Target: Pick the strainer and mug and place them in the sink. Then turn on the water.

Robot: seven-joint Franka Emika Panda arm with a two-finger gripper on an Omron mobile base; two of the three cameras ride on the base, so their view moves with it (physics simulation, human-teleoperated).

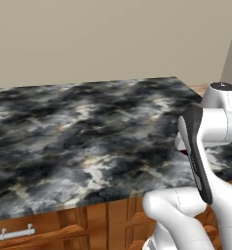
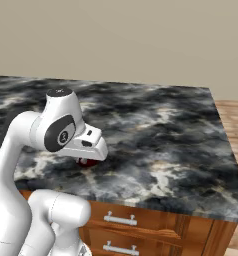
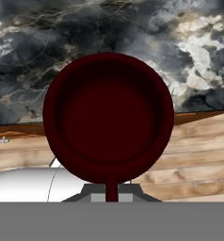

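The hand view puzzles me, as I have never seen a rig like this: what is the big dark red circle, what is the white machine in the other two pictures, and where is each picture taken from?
The white machine is a robot arm with a two-finger gripper, in a rendered kitchen. Two pictures come from cameras on its base, behind it to its left and right, looking over a dark marbled counter with wooden drawers below. The third camera sits on the hand and looks along the gripper. The dark red circle is a small, round, dark maroon mug, seen straight into its open mouth. The gripper is shut on the mug's thin handle. In the right base view a bit of the mug peeks out red under the hand, near the counter's front edge.
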